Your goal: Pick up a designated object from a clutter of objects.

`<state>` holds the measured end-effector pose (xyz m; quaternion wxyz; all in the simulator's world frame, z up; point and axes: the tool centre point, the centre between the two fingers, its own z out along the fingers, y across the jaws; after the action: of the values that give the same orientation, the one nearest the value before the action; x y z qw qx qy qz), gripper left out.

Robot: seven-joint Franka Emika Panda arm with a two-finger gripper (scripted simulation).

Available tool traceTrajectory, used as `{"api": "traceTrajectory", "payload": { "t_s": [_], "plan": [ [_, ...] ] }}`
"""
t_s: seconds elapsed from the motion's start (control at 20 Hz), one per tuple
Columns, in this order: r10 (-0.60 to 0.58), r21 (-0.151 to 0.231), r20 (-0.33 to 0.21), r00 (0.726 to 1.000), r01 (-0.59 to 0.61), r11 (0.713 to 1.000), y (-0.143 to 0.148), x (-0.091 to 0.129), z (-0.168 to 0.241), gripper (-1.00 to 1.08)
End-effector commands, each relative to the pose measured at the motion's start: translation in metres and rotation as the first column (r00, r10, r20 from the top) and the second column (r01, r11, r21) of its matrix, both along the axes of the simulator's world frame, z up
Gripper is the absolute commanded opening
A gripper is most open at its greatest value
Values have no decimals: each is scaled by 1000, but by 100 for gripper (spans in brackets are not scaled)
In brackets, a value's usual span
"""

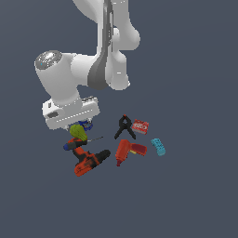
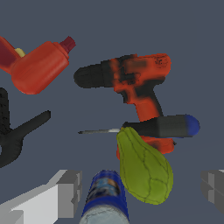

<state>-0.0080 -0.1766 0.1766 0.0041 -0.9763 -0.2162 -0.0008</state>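
The yellow-green pear [image 2: 145, 167] lies on the dark floor [image 1: 195, 195] between the claw's 2 grey fingers [image 2: 70, 192], closer to the blue can [image 2: 105, 199] that sits just beside it. Its narrow end points at the screwdriver [image 2: 162, 126] and seems to touch the black handle, whose blue cap faces away from the thin metal shaft. Behind the screwdriver lies a red-and-black drill [image 2: 133, 83], apparently on its side.

The claw [image 2: 142, 192] is spread wide, with neither finger touching the pear. In the exterior view the white hand [image 1: 69, 111] hangs low over the pear [image 1: 78, 132].

Toward the exterior view's right lie a second red drill [image 1: 126, 151], a black clamp [image 1: 124, 127], a red box [image 1: 140, 126] and a teal block [image 1: 158, 146], all well apart from the pear.
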Motion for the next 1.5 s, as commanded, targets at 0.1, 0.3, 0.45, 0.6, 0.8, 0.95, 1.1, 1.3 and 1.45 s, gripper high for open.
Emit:
{"api": "traceTrajectory", "payload": {
  "t_s": [0.1, 0.3, 0.45, 0.6, 0.8, 0.95, 1.1, 1.3, 1.45],
  "plan": [
    [45, -4, 1, 999, -45, 999, -15, -5, -14, 100],
    [70, -7, 0, 998, -70, 998, -24, -8, -22, 100],
    [80, -8, 0, 997, -80, 997, -28, -9, -25, 100],
    [83, -8, 0, 997, -83, 996, -29, -10, -26, 100],
    [81, -8, 0, 997, -81, 997, -28, -10, -28, 100],
    [81, -8, 0, 997, -81, 997, -28, -10, -37, 100],
    [82, -8, 0, 997, -82, 997, -29, -11, -52, 100],
    [83, -9, 0, 997, -83, 997, -29, -11, -69, 100],
    [83, -9, 0, 997, -83, 996, -29, -11, -75, 100]
  ]
}}
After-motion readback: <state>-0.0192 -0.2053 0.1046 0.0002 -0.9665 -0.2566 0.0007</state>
